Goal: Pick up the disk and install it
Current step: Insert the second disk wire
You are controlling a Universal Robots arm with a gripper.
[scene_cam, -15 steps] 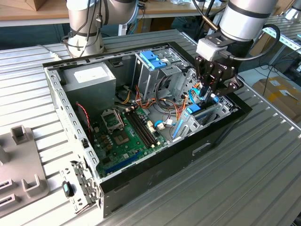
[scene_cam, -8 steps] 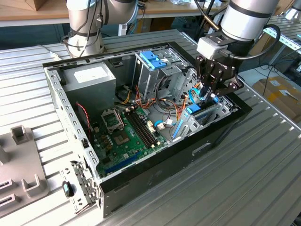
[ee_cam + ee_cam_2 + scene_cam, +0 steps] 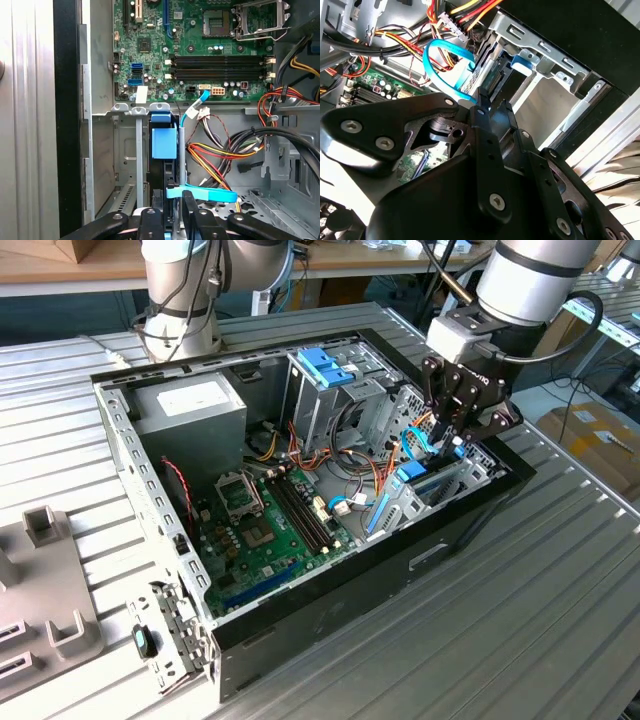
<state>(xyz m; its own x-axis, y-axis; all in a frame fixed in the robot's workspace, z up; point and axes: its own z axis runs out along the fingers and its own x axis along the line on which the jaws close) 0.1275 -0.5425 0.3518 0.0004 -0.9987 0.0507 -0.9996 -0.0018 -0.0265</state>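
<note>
The disk (image 3: 164, 144) stands on edge in the drive bay of the open computer case (image 3: 330, 600), at the exterior view's right. Its light-blue rail frame faces the first wrist view, and its grey metal edge (image 3: 482, 72) runs down into the slot. My gripper (image 3: 172, 200) is right over it, with the black fingers (image 3: 189, 202) closed on either side of the disk's upper edge. In the exterior view the gripper (image 3: 452, 440) reaches down into the bay above the disk (image 3: 412, 475). A blue flat cable (image 3: 200, 192) loops across just beside the fingertips.
The motherboard (image 3: 270, 520) lies in the middle of the case, with a grey power supply box (image 3: 190, 410) at the back. A metal cage with a blue bracket (image 3: 325, 365) stands nearby. Bundled cables (image 3: 220, 155) crowd the bay's side. Grey fixtures (image 3: 40, 530) sit on the table.
</note>
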